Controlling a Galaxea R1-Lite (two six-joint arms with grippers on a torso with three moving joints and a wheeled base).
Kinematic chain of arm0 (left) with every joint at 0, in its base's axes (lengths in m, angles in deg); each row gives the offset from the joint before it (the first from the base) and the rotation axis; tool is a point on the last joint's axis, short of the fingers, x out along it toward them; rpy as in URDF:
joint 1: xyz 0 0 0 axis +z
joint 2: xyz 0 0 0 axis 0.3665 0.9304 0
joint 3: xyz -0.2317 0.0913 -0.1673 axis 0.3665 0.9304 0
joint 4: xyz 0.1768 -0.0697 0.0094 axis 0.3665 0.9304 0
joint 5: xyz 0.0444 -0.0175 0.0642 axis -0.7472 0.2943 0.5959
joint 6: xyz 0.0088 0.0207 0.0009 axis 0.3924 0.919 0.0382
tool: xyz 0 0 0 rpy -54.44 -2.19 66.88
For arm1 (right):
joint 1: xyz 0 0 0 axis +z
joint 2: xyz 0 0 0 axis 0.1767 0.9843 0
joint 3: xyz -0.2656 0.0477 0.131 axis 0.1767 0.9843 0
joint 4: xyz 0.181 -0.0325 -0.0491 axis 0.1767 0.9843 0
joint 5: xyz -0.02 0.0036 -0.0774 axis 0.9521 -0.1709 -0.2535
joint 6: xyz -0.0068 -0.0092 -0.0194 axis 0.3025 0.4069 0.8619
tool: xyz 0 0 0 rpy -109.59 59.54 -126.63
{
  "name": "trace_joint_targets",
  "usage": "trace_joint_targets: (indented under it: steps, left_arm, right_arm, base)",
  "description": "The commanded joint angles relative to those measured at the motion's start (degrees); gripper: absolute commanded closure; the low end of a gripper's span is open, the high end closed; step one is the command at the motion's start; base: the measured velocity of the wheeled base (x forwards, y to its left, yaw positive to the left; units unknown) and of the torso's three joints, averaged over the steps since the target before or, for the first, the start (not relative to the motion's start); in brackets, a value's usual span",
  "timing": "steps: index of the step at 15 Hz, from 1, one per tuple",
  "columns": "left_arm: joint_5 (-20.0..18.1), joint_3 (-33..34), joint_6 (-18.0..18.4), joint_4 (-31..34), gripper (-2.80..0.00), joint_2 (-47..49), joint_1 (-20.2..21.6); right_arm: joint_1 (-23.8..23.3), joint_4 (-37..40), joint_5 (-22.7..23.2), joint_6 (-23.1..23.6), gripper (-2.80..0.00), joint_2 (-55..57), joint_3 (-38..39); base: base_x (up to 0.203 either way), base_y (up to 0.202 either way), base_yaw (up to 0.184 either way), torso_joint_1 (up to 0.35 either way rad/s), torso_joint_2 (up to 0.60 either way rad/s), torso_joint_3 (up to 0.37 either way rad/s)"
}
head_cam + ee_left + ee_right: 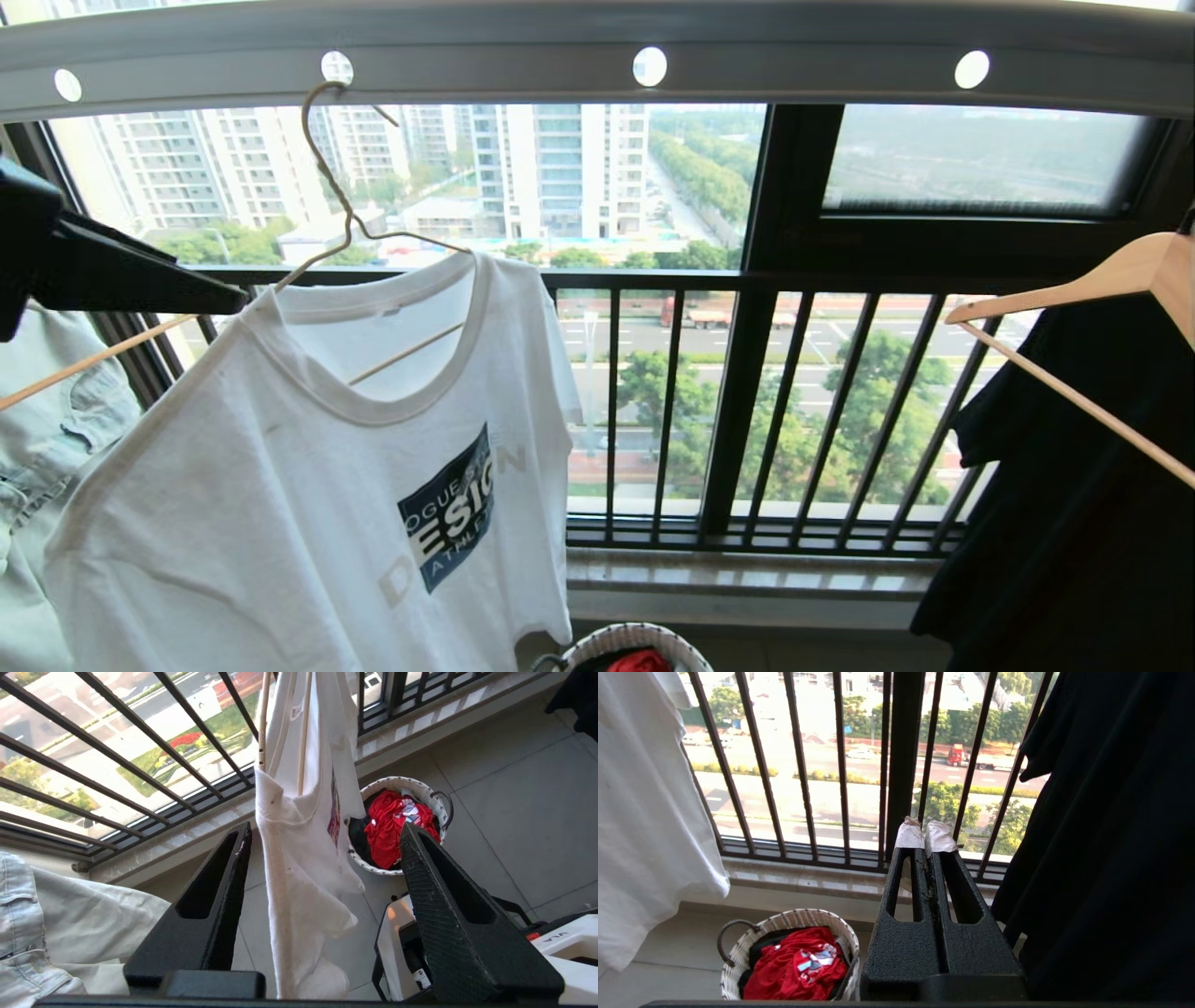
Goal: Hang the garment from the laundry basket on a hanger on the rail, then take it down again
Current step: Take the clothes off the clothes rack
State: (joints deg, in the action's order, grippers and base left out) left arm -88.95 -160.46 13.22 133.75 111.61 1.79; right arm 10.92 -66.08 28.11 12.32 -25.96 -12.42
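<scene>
While the left claw (322, 835) hangs spread wide at the scene's left, gripping nothing, the T-shirt (308, 485) drapes straight down between its fingers, on the wire hanger (345, 233) hooked into the rail (803, 65). Between the T-shirt and the black garment, the right claw (924, 837) rests clenched.

1 white T-shirt (308, 485) | 3 hangers (373, 233) | 1 basket (784, 952)
</scene>
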Motion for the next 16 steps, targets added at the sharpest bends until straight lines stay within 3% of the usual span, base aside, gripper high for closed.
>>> trace_joint_targets:
  steps: [1, 3, 8, 11, 14, 16]
  left_arm:
    - [-0.05, -1.58, 2.32, -0.63, -2.8, 5.28, 3.35]
    - [-0.2, -0.66, 3.41, -6.69, -2.8, 6.74, 4.79]
    - [-0.71, -0.15, 3.49, -10.29, -2.8, 11.25, 4.86]
    - [-6.0, 0.8, 2.88, -14.52, -2.8, 12.72, 4.94]
    - [-6.84, 4.49, 2.29, -21.87, -2.8, 13.34, 4.9]
    - [-6.76, 4.95, 2.16, -23.08, -2.8, 14.21, 4.95]
  right_arm:
    - [0.05, 0.0, 0.03, 0.03, 0.0, 0.07, 0.02]
    - [0.05, 0.03, 0.03, 0.03, 0.0, 0.07, 0.0]
    - [0.05, -0.02, 0.03, 0.03, 0.0, 0.07, 0.0]
    - [0.05, -0.03, 0.03, 0.03, 0.0, 0.07, 0.0]
    - [0.05, 0.05, 0.03, 0.03, 0.0, 0.07, 0.0]
    - [0.04, 0.06, 0.03, 0.03, 0.0, 0.07, 0.01]
  base:
    - [0.0, 0.0, 0.0, 0.0, 0.0, 0.0]
    - [0.0, 0.0, 0.0, 0.0, 0.0, 0.0]
    - [0.0, 0.0, 0.0, 0.0, 0.0, 0.0]
    - [0.0, 0.0, 0.0, 0.0, 0.0, 0.0]
    - [0.0, 0.0, 0.0, 0.0, 0.0, 0.0]
    - [0.0, 0.0, 0.0, 0.0, 0.0, 0.0]
